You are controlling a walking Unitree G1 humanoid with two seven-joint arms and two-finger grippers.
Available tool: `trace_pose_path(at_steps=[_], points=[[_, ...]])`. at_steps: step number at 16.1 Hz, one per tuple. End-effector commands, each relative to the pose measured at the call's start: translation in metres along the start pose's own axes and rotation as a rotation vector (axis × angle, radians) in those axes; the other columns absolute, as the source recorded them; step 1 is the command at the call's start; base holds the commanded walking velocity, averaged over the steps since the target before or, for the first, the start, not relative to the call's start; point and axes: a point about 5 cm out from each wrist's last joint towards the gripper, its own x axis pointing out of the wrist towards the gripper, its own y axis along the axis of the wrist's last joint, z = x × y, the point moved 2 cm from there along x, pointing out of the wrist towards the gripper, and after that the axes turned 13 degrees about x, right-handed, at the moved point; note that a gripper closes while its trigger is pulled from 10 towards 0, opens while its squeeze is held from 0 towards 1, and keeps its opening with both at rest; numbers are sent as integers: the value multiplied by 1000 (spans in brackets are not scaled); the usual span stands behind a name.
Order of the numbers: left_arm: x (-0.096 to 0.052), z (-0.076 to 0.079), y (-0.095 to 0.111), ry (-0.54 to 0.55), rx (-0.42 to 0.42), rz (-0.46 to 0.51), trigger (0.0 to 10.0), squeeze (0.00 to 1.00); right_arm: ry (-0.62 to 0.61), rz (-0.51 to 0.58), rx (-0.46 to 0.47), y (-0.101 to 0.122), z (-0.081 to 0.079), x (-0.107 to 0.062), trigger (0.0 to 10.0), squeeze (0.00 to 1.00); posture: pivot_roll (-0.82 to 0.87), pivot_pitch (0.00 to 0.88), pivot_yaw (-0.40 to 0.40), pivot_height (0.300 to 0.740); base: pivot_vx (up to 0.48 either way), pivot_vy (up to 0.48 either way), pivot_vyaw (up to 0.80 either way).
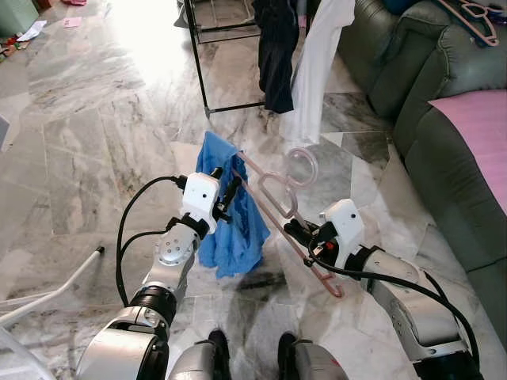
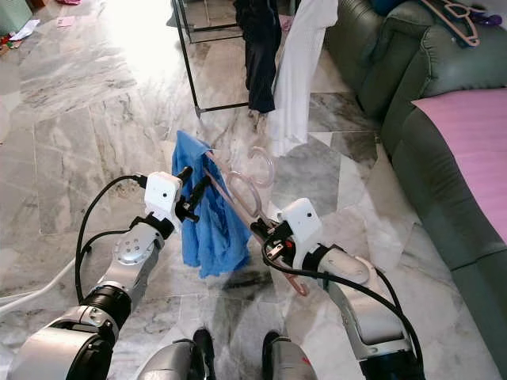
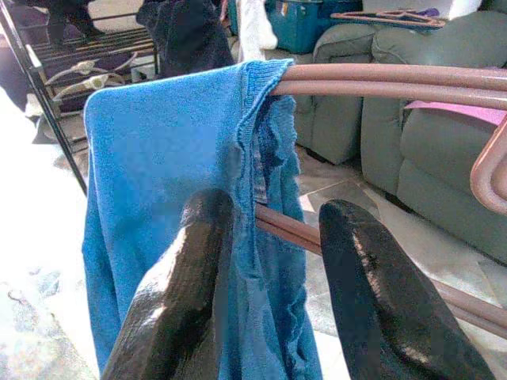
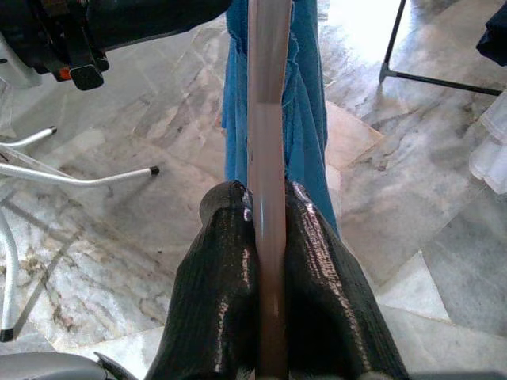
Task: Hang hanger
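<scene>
While right hand [image 4: 268, 261] clamps hanger [image 1: 273, 198], left hand [image 3: 273, 261] gapes around blue cloth [image 1: 230, 214] before rack [image 1: 226, 47].

pink hanger [image 1: 273, 207] | tilted, held above floor | blue garment [image 1: 230, 214] draped, possibly knitted

Smooth pinkish plastic hanger [image 1: 273, 207], faintly glossy. Soft blue knit cloth [image 1: 230, 214], ribbed at the hem. Glossy black fingers [image 4: 230, 301] on right pincer [image 1: 295, 231]. Polished grey marble floor [image 1: 95, 134]. Matt green sofa [image 1: 444, 158].

home, sofa [image 1: 444, 103], clothes rack [image 1: 230, 47] (marble floor)
</scene>
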Motion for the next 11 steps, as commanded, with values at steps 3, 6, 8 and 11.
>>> trace_pose_path(at_steps=[3, 6, 8, 11], points=[[10, 7, 1, 17, -30, -51, 10000, 0, 92, 1, 2, 1, -16, -2, 10000, 0, -272, 214, 17, 740, 0, 0, 0], [14, 10, 1, 20, -29, -68, 10000, 0, 115, -16, 9, -5, -20, -3, 10000, 0, -267, 209, 16, 740, 0, 0, 0], [13, 9, -1, 24, -24, -79, 10000, 0, 108, -27, 1, -10, -19, -3, 10000, 0, -269, 205, 12, 740, 0, 0, 0], [11, 6, -5, 40, -10, -109, 10000, 0, 101, -45, -9, -16, -19, -5, 10000, 0, -267, 199, 10, 740, 0, 0, 0]])
